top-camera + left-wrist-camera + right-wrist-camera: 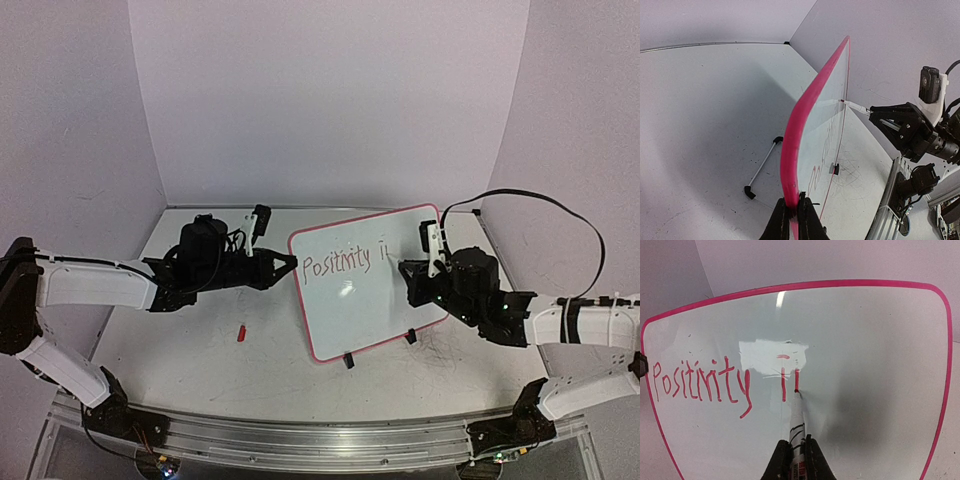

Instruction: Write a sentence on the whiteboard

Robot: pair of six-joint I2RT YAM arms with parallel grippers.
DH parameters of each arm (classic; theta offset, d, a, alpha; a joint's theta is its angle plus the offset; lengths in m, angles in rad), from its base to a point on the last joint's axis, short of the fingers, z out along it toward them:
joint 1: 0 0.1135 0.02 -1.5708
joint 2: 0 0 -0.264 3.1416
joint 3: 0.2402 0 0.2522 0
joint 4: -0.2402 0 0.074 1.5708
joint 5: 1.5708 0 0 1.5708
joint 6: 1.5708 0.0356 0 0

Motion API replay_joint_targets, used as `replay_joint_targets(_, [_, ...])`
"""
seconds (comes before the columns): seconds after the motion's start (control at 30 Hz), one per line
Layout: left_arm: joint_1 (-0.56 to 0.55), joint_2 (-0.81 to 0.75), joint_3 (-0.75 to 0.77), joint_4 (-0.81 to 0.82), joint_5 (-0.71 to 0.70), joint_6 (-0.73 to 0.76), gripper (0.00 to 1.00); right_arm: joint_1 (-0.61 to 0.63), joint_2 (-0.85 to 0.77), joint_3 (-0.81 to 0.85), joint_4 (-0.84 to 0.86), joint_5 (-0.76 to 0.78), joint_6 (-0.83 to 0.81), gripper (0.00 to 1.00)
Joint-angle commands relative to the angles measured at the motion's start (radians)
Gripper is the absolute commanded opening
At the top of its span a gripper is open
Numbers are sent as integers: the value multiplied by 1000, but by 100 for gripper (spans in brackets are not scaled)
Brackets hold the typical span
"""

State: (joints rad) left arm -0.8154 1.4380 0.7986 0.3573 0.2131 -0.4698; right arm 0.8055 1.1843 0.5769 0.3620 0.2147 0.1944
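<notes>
Link shells white on left arm (90,285) and right arm (585,325); joints and bases black. Left gripper (290,263) and right gripper (407,269) black, two-fingered, each with a white camera mount (261,218). Thin black cable (560,205) loops off right wrist.

The whiteboard (372,310) is glossy white, framed pink-red. Its lettering (337,264) is red; the marker (798,422) white with black bands.
</notes>
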Motion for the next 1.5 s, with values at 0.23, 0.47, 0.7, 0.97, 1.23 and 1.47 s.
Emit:
replay_joint_targets(0.23, [2,-7,39,-17,-38,36,0,-5,-14,-6,2,-1,24,0])
replay_joint_targets(0.47, [0,-11,38,-16,-40,35,0,-5,26,35,41,16,10,0])
replay_joint_targets(0.7, [1,-8,36,-15,-40,36,0,-5,43,55,50,35,3,0])
replay_joint_targets(0.97, [1,-11,30,-16,-41,37,0,-5,61,80,55,62,-7,0])
replay_joint_targets(1.23, [1,-16,25,-16,-41,36,0,-5,68,87,58,91,2,0])
replay_joint_targets(1.47, [1,-20,23,-15,-47,37,0,-5,46,76,17,102,28,0])
